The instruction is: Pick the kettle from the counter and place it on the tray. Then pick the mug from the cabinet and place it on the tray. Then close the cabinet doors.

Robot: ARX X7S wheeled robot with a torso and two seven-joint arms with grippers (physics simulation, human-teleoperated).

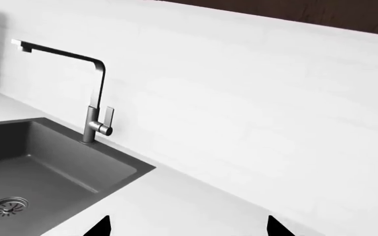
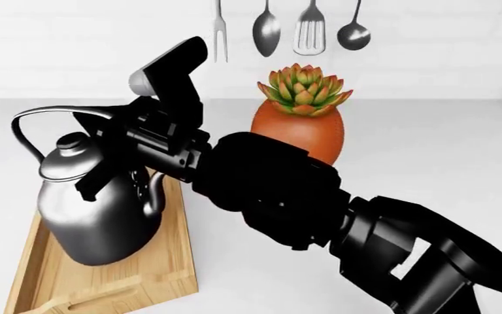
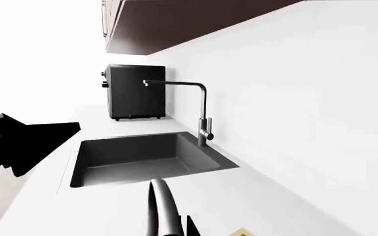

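Observation:
The kettle [image 2: 99,209] hangs just above the wooden tray [image 2: 170,265] at the left of the white counter [image 2: 425,144]. My right gripper [image 2: 112,147] reaches in from the lower right and is closed around the right part of the kettle's arched handle. In the right wrist view the grey handle bar [image 3: 163,206] sits in the right gripper [image 3: 175,223], and a tray corner [image 3: 241,232] shows beside it. My left gripper [image 1: 187,227] is open and empty over the counter [image 1: 175,196] near the sink. It does not show in the head view. The mug is out of view.
An orange pot with a succulent [image 2: 299,127] stands just behind my right arm. Utensils [image 2: 268,29] hang on the wall. A dark sink [image 1: 38,162] with a faucet [image 1: 94,98] lies to the left, with a black appliance [image 3: 136,93] beyond it. A dark cabinet underside [image 3: 175,24] is overhead.

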